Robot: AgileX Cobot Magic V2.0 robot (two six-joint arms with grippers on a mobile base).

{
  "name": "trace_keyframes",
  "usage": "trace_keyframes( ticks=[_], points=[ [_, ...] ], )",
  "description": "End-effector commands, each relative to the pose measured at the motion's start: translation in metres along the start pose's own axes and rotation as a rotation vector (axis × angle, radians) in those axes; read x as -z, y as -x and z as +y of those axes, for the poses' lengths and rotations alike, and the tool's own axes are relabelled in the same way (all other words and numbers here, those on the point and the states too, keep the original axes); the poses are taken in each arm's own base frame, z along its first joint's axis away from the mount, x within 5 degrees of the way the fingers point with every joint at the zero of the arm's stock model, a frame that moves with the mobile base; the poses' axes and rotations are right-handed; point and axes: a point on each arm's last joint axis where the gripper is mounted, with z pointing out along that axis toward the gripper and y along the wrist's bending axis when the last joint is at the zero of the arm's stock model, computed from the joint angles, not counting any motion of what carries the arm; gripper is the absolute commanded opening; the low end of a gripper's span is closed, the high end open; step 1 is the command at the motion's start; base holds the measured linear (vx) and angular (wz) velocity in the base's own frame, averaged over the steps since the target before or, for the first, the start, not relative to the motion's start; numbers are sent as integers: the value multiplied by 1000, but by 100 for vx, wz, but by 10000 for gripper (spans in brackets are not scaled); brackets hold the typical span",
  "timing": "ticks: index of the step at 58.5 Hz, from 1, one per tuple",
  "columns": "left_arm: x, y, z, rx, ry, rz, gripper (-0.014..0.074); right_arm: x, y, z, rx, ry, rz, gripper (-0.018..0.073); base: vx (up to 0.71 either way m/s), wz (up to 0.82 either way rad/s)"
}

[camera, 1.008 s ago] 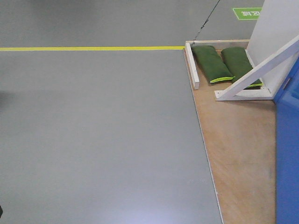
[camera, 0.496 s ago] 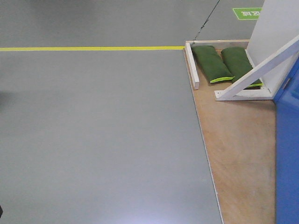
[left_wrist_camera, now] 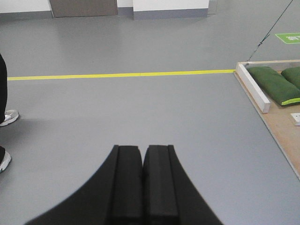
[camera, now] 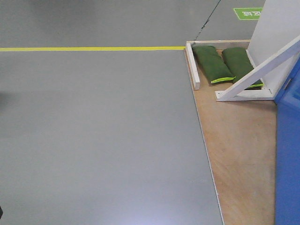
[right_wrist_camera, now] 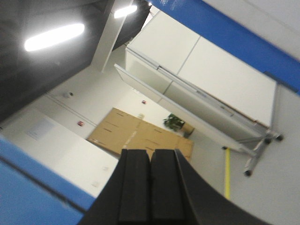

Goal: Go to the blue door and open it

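Only the left gripper is just along for the ride here. The left gripper point(left_wrist_camera: 142, 150), two black padded fingers low in the middle of its wrist view, is pinched together with nothing between them. The right gripper point(right_wrist_camera: 151, 153) is the same, closed on nothing and tilted up towards the ceiling lights.

Further out, the glossy bright-blue door point(camera: 288, 154) is only a strip down the right edge of the front view. It rises from the pale plywood platform point(camera: 239, 140), with two dark green sandbags point(camera: 213, 64) and a white diagonal wooden brace point(camera: 258, 70) in the upper right. The handle isn't in view anywhere.

Compared with a second ago, barely anything moved. The blue strip is a touch wider, and the yellow floor tape line point(camera: 93, 48) sits about where it was. So I'd say the base is still and the approach is done, with the right arm reached out at the door as it starts to swing.
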Motion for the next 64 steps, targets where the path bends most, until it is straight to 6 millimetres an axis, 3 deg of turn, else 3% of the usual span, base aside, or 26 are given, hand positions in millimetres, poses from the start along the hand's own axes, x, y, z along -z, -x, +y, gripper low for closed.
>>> trace_keyframes(
  ticks=[1,19,40,50,64],
  points=[
    [4,16,0,9,-4,-118,73,-11,15,28,-76,60,-28,8,0,0],
    [4,16,0,9,-4,-118,73,-42,10,42,-278,59,44,8,0,0],
    [4,16,0,9,-4,-118,73,-33,-28,54,-271,81,389,8,0,0],
    [4,16,0,9,-4,-118,73,-8,-49,84,-293,172,500,8,0,0],
    [4,16,0,9,-4,-118,73,50,-82,132,-334,337,766,8,-1,-3]
  ],
)
